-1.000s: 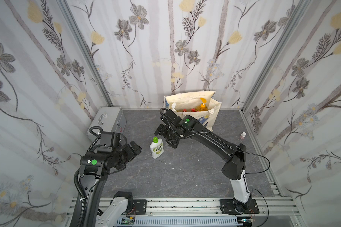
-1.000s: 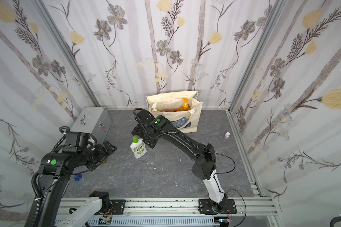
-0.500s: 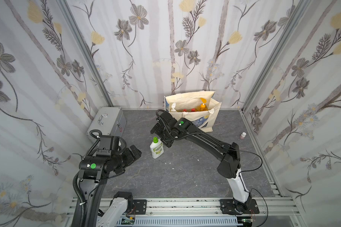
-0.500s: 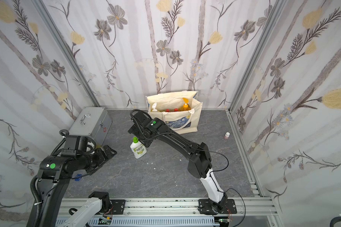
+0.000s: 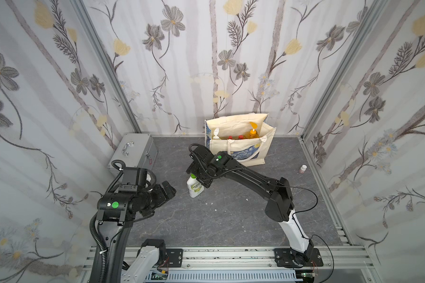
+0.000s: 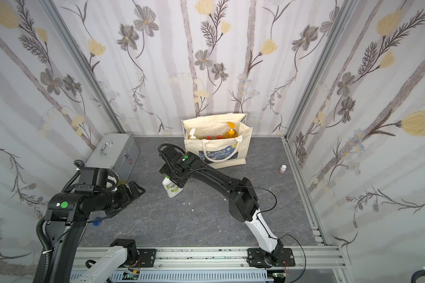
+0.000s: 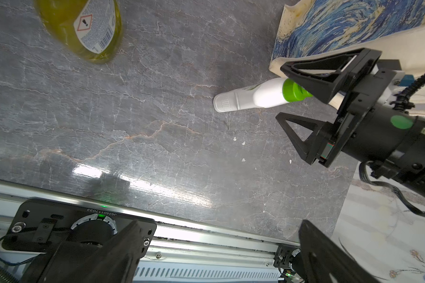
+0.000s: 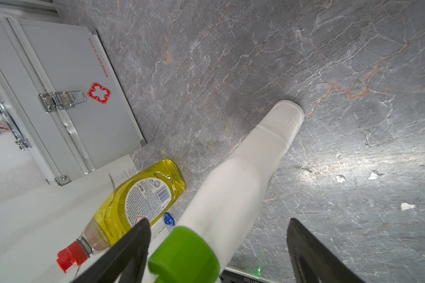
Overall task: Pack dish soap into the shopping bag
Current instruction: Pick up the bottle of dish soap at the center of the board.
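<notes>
Counting four bottles in the cream starry-print canvas tote; two remain.
My right gripper straddles the white green-capped bottle, jaws unclosed; left gripper released, empty.

A: The right gripper sits right over the top of the white bottle, which stands on the grey table.

B: And behind them the shopping bag stands open at the back wall, with a white pump, two red caps and an orange pump showing inside.

A: The left gripper hovers near the white bottle but apart from it, in front of the silver case.

B: The tiny pink bottle stands alone by the right rail.
</notes>
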Motion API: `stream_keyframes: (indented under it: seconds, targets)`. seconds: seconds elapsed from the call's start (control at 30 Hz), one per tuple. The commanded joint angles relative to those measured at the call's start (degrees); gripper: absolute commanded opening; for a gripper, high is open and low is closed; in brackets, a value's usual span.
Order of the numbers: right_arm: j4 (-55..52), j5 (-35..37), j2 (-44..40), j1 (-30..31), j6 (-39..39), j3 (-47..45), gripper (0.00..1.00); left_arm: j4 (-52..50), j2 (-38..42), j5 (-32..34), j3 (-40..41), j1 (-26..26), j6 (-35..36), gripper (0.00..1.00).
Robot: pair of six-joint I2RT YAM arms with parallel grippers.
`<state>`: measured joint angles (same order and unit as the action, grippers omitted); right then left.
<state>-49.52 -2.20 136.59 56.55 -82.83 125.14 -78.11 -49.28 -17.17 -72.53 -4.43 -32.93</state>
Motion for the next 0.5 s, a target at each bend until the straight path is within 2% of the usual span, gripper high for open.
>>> stream_keyframes:
  seconds: [0.0, 0.1, 0.33, 0.47]
  targets:
    - [0.1, 1.6, 1.0, 0.2, 0.8, 0.6, 0.83, -0.7, -0.2, -0.7, -0.5, 0.3, 1.4, 1.0]
    - [-1.0, 2.3, 1.7, 0.4, 3.0, 1.1, 0.78, -0.3, -0.3, -1.0, -0.5, 0.3, 1.4, 1.0]
    - [-3.5, 4.2, 2.5, 0.5, 6.1, 1.2, 0.77, 0.0, 0.0, -1.4, -0.1, 0.3, 1.3, 1.0]
    - [-4.0, 5.0, 2.8, 0.4, 7.9, 1.5, 0.67, -0.1, 0.2, -1.4, 0.4, 0.4, 1.5, 1.0]
